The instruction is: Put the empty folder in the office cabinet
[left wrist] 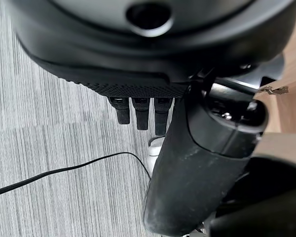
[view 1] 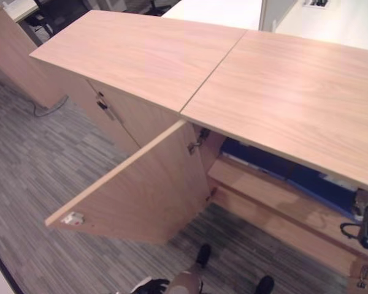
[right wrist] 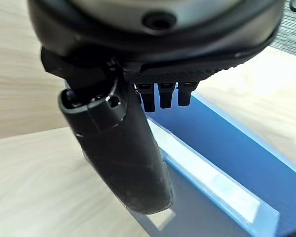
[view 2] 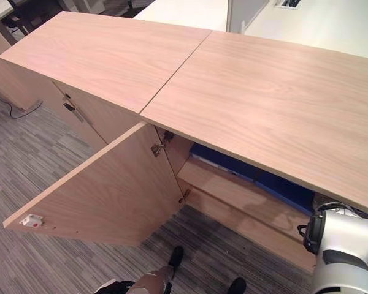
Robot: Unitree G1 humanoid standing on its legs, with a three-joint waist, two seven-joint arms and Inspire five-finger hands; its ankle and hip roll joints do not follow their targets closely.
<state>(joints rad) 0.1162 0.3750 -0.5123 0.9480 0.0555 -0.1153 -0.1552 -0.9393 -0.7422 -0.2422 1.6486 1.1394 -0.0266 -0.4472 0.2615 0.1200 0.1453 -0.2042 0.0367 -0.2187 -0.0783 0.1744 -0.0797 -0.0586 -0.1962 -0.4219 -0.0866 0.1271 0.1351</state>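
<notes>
The blue folder [right wrist: 237, 163] lies inside the office cabinet [view 2: 245, 184], on a pale wood shelf [view 2: 233, 190] beneath the cabinet's long wooden top [view 2: 264, 92]. From the head views only a dark blue strip of it shows under the overhanging top; the rest is hidden. A white label [right wrist: 207, 177] runs along its edge, with no writing that can be made out.

The right hand [right wrist: 118, 153] hangs just above the folder, its thumb pointing down beside the label and its fingers [right wrist: 163, 94] short and straight, grasping nothing. The cabinet door [view 2: 104, 196] stands swung wide over the striped grey carpet [view 2: 43, 165], a small white catch [view 2: 30, 220] near its outer corner.

The left hand [left wrist: 197, 163] hangs over the carpet, fingers relaxed and empty, close to a door hinge [left wrist: 274, 90].
</notes>
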